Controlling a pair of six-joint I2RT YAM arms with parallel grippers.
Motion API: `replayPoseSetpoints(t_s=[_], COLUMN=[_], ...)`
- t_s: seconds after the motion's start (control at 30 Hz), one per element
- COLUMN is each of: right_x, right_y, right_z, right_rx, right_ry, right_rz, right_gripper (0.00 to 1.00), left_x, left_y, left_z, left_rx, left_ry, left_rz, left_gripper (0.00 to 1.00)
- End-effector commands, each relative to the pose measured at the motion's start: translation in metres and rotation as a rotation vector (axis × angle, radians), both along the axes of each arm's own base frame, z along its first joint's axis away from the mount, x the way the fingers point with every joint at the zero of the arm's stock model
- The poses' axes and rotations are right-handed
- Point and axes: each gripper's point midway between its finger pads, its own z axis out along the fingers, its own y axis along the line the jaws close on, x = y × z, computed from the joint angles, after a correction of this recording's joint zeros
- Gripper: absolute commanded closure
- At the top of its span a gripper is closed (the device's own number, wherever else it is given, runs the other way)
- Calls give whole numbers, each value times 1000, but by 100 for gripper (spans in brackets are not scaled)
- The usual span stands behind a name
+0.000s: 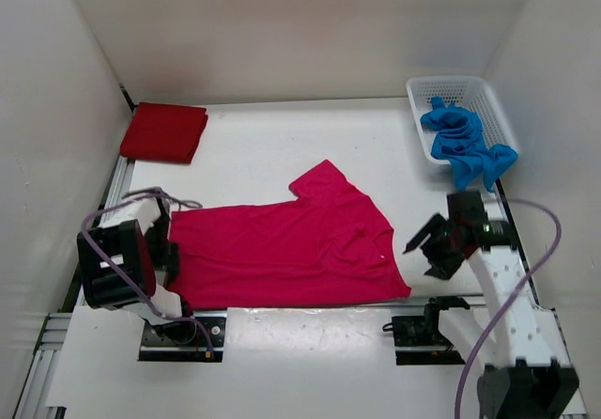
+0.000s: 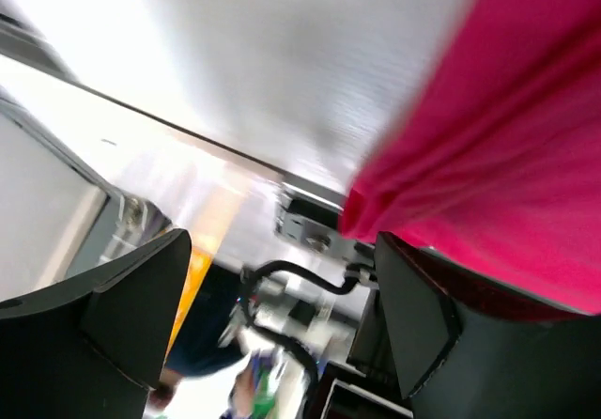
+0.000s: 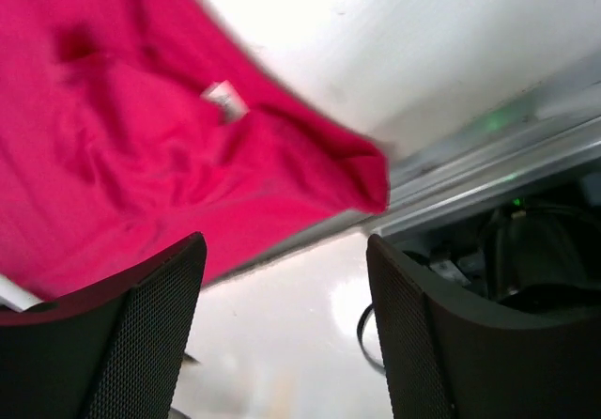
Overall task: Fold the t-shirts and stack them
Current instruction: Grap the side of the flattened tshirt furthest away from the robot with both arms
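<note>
A magenta-pink t-shirt (image 1: pixel 291 250) lies spread flat across the middle of the table, one sleeve pointing to the back. My left gripper (image 1: pixel 172 245) is at its left edge, and in the left wrist view the gripper (image 2: pixel 282 250) is open and empty, the pink cloth (image 2: pixel 507 137) lying beside one finger. My right gripper (image 1: pixel 427 255) hovers just right of the shirt's near right corner. It (image 3: pixel 284 250) is also open and empty, with the shirt (image 3: pixel 141 137) ahead of it. A dark red t-shirt (image 1: pixel 164 132) lies folded at the back left. A bright blue t-shirt (image 1: pixel 465 142) is bunched in the basket.
The white mesh basket (image 1: pixel 427 90) stands at the back right corner, with blue cloth spilling over its near rim. White walls close in the table on three sides. Metal rails and the arm mounts (image 1: pixel 418 327) run along the near edge.
</note>
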Motion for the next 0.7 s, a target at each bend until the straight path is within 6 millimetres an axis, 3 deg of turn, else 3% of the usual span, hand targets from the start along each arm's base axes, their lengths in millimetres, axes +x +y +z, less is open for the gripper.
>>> replayPoseSetpoints(t_s=[0.0, 0.03, 0.07, 0.1, 0.13, 0.17, 0.2, 0.23, 0.27, 0.3, 0.33, 0.37, 0.4, 0.43, 0.47, 0.57, 0.67], right_x=[54, 69, 85, 101, 130, 148, 170, 202, 224, 245, 280, 299, 315, 344, 360, 387, 401], right_y=[9, 14, 20, 27, 39, 47, 60, 72, 77, 87, 98, 109, 119, 134, 145, 179, 198], right_z=[45, 52, 41, 45, 70, 73, 53, 75, 75, 46, 65, 30, 22, 39, 3, -34, -48], right_rx=[-39, -48, -90, -110, -119, -135, -138, -144, -156, -165, -168, -160, -129, -97, -63, 68, 11], right_ry=[-106, -109, -32, -31, -98, -99, -32, -111, -131, -77, -173, -110, -117, -209, -175, -216, -261], right_rz=[212, 264, 371, 430, 483, 554, 606, 624, 629, 653, 644, 641, 629, 609, 589, 496, 448], right_gripper=[27, 27, 27, 25, 24, 23, 23, 23, 23, 23, 23, 23, 23, 23, 23, 23, 23], left_x=[78, 96, 115, 145, 159, 174, 187, 200, 206, 208, 215, 218, 220, 220, 223, 228, 227], left_y=[31, 30, 21, 20, 19, 9, 9, 8, 8, 8, 10, 9, 10, 8, 8, 6, 5], left_z=[39, 46, 50, 63, 67, 69, 70, 66, 61, 55, 41, 33, 26, 14, 9, 1, -1], left_rx=[101, 78, -2, -36, -71, -142, -161, -182, -196, -200, -205, -217, -219, -237, -238, -260, -261], left_ry=[-269, -323, -387, -467, -509, -551, -581, -586, -583, -564, -542, -529, -520, -493, -490, -496, -494], left_rz=[35, 41, 64, 65, 78, 80, 77, 78, 80, 83, 87, 90, 92, 98, 99, 101, 101], left_gripper=[10, 10, 10, 10, 9, 9, 9, 9, 9, 9, 9, 9, 9, 9, 9, 9, 7])
